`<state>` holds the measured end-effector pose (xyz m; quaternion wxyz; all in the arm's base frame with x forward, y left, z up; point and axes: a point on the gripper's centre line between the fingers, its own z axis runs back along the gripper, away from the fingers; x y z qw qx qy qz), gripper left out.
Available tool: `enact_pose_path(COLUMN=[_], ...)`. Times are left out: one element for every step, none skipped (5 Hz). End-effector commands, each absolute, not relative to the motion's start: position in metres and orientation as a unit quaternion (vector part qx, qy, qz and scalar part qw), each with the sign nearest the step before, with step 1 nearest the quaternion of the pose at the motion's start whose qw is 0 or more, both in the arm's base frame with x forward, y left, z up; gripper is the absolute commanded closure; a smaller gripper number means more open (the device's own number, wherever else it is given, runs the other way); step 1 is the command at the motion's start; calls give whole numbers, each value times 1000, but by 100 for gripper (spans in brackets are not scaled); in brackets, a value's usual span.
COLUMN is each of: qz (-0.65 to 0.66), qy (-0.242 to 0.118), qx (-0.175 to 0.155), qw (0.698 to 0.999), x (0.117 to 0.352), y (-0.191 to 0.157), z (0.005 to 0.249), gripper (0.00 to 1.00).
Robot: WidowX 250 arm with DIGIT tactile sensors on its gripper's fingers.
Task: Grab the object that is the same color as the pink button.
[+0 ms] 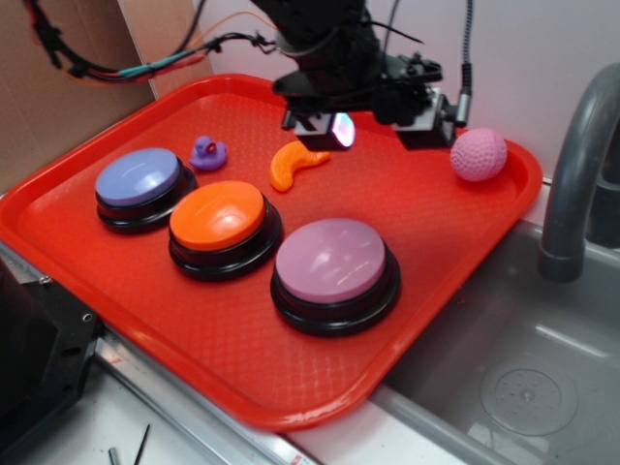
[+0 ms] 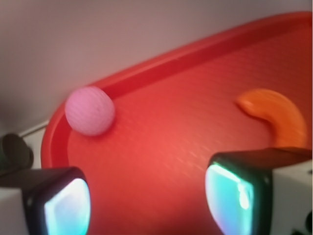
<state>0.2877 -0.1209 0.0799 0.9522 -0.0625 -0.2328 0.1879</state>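
A small pink ball (image 1: 479, 154) with a knitted-looking surface rests in the far right corner of the red tray (image 1: 145, 281). The pink button (image 1: 334, 272), a pale mauve dome on a black base, stands near the tray's front. My gripper (image 1: 378, 131) hovers over the back of the tray, between the orange crescent and the ball, open with nothing between its fingers. In the wrist view the ball (image 2: 90, 110) lies ahead and to the left of the gripper (image 2: 146, 200), apart from both glowing pads (image 2: 68, 208).
An orange crescent piece (image 1: 294, 164) and a purple toy duck (image 1: 207, 152) lie at the back of the tray. An orange button (image 1: 223, 229) and a blue-purple button (image 1: 141, 188) stand to the left. A grey faucet (image 1: 576, 174) and sink (image 1: 523, 378) are on the right.
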Motion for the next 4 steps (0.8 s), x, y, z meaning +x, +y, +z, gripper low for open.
enact_pose_path(qz=[174, 165, 167, 175], qy=[-260, -265, -270, -276], qx=[-72, -67, -57, -50], qw=[947, 948, 946, 944], x=[331, 346, 358, 365], y=[-137, -144, -148, -148], z=[77, 69, 64, 61], gripper=[0, 0, 0, 0])
